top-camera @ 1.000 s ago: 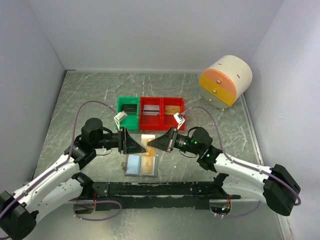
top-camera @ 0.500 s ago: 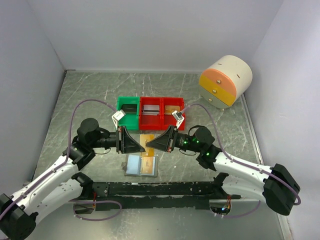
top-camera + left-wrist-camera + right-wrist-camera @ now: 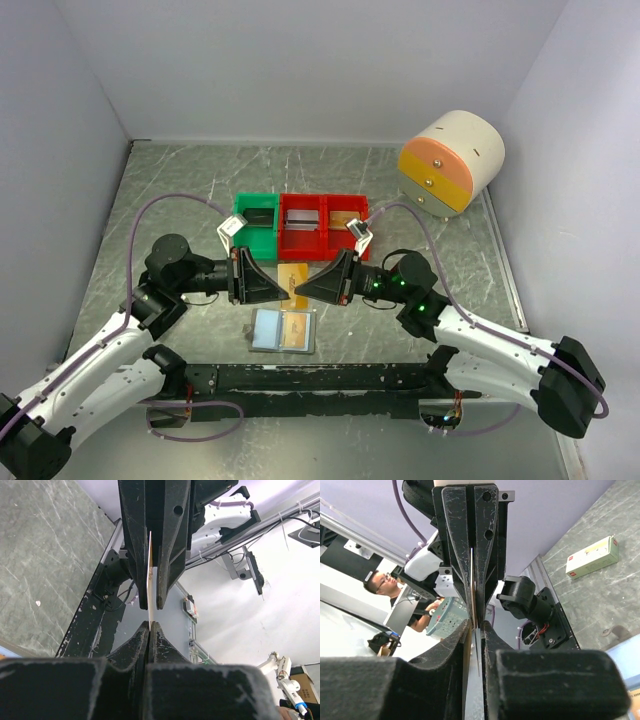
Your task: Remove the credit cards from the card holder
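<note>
One orange-tan credit card (image 3: 294, 274) hangs face-up above the table between my two grippers, which meet tip to tip. My left gripper (image 3: 283, 291) is shut on it; in the left wrist view the card's thin edge (image 3: 149, 580) rises straight out of the closed tips (image 3: 150, 625). My right gripper (image 3: 304, 290) has its jaws slightly apart around the other end, and a narrow gap shows beside the card edge (image 3: 472, 580). Below them the card holder (image 3: 267, 330) lies open, with another credit card (image 3: 298, 331) in its right panel.
A green bin (image 3: 256, 222) and two red bins (image 3: 302, 226) (image 3: 347, 218) stand in a row behind the grippers. A round cream-and-orange drawer unit (image 3: 450, 160) sits at the back right. A small white-and-red box (image 3: 592, 556) lies on the table. A black rail (image 3: 300, 378) runs along the near edge.
My left gripper has closed on the card. The right gripper's jaws have eased apart a little. The left arm's elbow has shifted to the left.
</note>
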Tool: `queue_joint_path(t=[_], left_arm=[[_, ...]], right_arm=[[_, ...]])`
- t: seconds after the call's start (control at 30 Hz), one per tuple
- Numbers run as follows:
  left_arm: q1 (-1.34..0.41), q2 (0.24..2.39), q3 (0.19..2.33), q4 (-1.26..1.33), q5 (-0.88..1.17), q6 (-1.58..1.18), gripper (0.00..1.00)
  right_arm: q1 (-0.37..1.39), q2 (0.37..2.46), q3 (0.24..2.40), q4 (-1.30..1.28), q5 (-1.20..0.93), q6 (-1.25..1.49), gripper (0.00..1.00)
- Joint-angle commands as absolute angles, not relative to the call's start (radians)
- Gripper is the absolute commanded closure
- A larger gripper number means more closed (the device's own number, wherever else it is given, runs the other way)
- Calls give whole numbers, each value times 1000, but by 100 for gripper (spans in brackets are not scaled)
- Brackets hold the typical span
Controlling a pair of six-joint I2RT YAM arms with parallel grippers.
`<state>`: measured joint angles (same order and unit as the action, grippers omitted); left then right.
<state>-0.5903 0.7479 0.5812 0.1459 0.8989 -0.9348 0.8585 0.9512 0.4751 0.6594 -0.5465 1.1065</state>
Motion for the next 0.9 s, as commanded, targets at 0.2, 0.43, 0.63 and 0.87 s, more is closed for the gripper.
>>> queue_joint_path(t=[0.2,0.43,0.63,0.87], left_arm=[[-587,732,614,123,918,-906,88],[-588,731,751,-301,657,-690,10],[-587,735,864,-634,275,-590,0],[-588,705,942,-808,-19,-541,0]], right_arm=[[856,987,504,756,-562,1127,100],[846,834,667,175,-318,804,100],[837,843,986,-423,73,534,100],[840,921,1209,-715,162,424,100]])
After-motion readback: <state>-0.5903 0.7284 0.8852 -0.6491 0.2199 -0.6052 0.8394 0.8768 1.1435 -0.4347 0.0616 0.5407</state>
